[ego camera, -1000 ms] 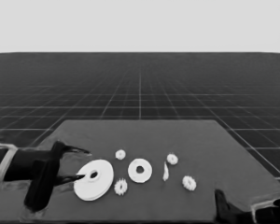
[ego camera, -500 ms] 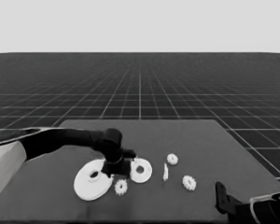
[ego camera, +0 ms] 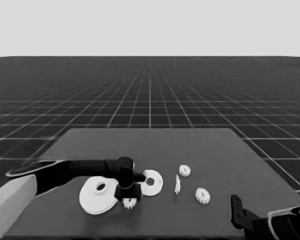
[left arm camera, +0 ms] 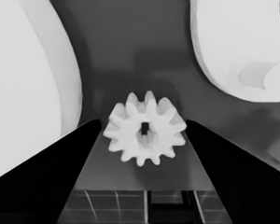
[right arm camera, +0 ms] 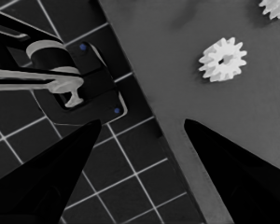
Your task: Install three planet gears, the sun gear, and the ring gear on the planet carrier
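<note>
My left gripper (ego camera: 128, 194) has reached to the table's middle and stands open over a planet gear (ego camera: 130, 202), between the larger round part, the ring gear (ego camera: 97, 196), and the smaller round part, the planet carrier (ego camera: 153, 182). In the left wrist view that gear (left arm camera: 144, 135) lies on the table between my left gripper's (left arm camera: 143, 122) two fingers, one close on each side. The ring gear (left arm camera: 28, 93) and the planet carrier (left arm camera: 238, 46) flank it. Two more gears (ego camera: 185, 171) (ego camera: 202, 195) lie to the right. My right gripper (ego camera: 236, 210) waits open at the lower right corner.
A thin white piece (ego camera: 177, 184) lies just right of the planet carrier. The right wrist view shows a gear (right arm camera: 222, 59) near the table's corner, another gear (right arm camera: 275, 7) at the picture's edge, and dark machinery (right arm camera: 60, 79) past the table's edge.
The left arm swung from the table's left end to the middle and now stands over the gear in front of the two round parts. The right arm has moved only slightly.
</note>
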Motion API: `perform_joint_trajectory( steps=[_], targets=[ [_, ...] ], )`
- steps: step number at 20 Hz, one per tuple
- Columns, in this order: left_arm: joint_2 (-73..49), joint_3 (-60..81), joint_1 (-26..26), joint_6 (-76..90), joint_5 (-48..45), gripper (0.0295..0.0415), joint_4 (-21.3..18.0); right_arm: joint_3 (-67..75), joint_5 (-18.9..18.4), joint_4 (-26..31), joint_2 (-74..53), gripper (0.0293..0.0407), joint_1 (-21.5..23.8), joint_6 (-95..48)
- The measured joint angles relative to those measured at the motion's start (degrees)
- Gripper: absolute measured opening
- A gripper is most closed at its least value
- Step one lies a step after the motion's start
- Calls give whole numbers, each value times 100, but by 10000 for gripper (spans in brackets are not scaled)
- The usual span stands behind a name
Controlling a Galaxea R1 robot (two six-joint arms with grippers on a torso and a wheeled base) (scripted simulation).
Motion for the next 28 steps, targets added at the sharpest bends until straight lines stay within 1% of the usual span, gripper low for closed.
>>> perform_joint_trajectory(
  steps=[2,4,5,12,13,14,15,16,18,22,24,26,28],
  targets=[
    [3,-12,9,7,-6,385,10,0,0,0,0,385,0,0],
    [4,-16,12,10,-7,314,14,0,0,0,0,385,0,0],
    [4,-16,10,10,-8,312,15,0,0,0,0,385,0,0],
    [4,-17,10,11,-8,312,16,0,0,0,0,385,0,0],
    [-85,416,-440,-297,169,312,-482,0,0,0,0,385,0,0],
    [-110,616,-816,-458,212,312,-827,0,0,0,0,385,0,0],
    [-117,698,-1045,-534,212,312,-1044,0,0,0,0,385,0,0],
    [-119,735,-1180,-571,204,312,-1175,0,0,0,0,385,0,0],
    [-121,759,-1302,-597,193,312,-1299,0,0,0,0,385,0,0],
    [-122,767,-1356,-606,185,312,-1357,0,0,0,0,385,0,0],
    [702,-354,-1464,-318,115,312,-1464,0,0,0,0,385,0,0],
    [1002,-816,-1492,-154,80,312,-1493,0,0,0,0,385,0,0],
    [1103,-987,-1498,-88,68,312,-1503,0,0,0,0,385,0,0]
  ],
)
